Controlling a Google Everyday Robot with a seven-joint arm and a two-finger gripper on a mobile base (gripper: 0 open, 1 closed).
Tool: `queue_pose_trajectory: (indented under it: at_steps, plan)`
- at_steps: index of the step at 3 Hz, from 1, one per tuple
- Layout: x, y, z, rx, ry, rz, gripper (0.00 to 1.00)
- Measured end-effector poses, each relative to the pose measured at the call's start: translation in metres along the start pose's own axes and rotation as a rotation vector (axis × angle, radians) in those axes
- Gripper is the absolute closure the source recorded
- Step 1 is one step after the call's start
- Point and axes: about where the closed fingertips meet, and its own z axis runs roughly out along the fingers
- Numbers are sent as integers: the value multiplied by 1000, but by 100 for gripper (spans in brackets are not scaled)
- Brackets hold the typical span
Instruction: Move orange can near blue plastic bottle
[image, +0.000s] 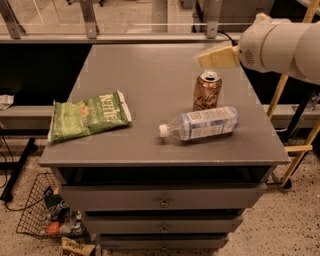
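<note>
Upright orange can (207, 91) just behind sideways blue plastic bottle (202, 123); jaws above.

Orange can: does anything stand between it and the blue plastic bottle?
Nothing visible does. The orange can stands upright right behind the lying blue plastic bottle. The end effector hovers above the can, apart from it.

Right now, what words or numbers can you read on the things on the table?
"KETTLE": white letters on the green chip bag.
Label on the bottle: print too blurred to read.
Print on the can: dark pattern, no words I can read.
The gripper, up above the can: no writing shows.
</note>
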Motion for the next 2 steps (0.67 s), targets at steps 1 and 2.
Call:
queue_pose_trajectory:
  at_steps: [1,2]
  plan:
    - [-23,-30,-18,136,-68,-39,0]
    - [-14,-61,-31,222,-88,-13,0]
